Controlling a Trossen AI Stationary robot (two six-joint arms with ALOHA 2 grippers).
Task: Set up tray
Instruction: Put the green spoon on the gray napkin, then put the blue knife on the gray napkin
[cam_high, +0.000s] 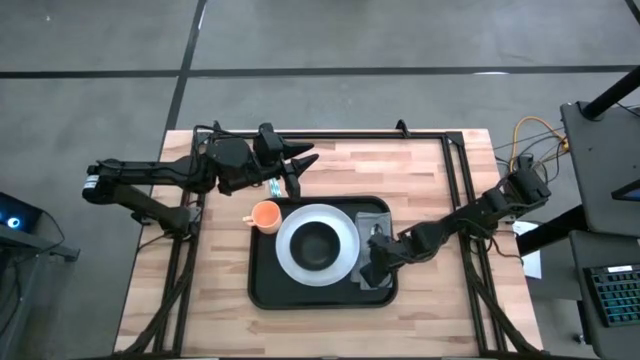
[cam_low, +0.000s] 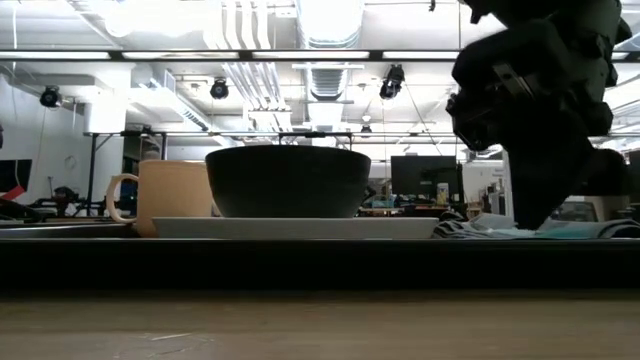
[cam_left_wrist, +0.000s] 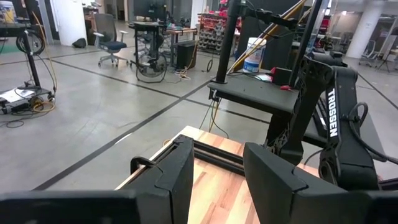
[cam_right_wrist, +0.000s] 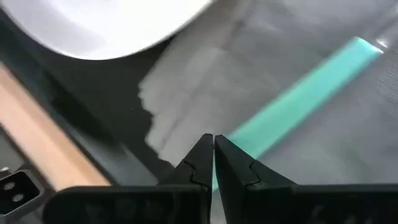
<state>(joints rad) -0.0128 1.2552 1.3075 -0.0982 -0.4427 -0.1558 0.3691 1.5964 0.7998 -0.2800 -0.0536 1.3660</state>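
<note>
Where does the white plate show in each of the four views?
High view: white plate at the black tray's centre, under the bowl.
Low view: thin pale slab beneath the bowl.
Left wrist view: not in it.
Right wrist view: white curve beyond the right pincer.
Shared landmark: the tray.

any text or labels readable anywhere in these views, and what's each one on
"TROSSEN", white letters running down the dark robot arm that shows in the left wrist view.
Blue and white container in the room beyond the table: it carries a label, too small to read.
Nothing readable on the tray, plate, bowl, cup or napkin.
</note>
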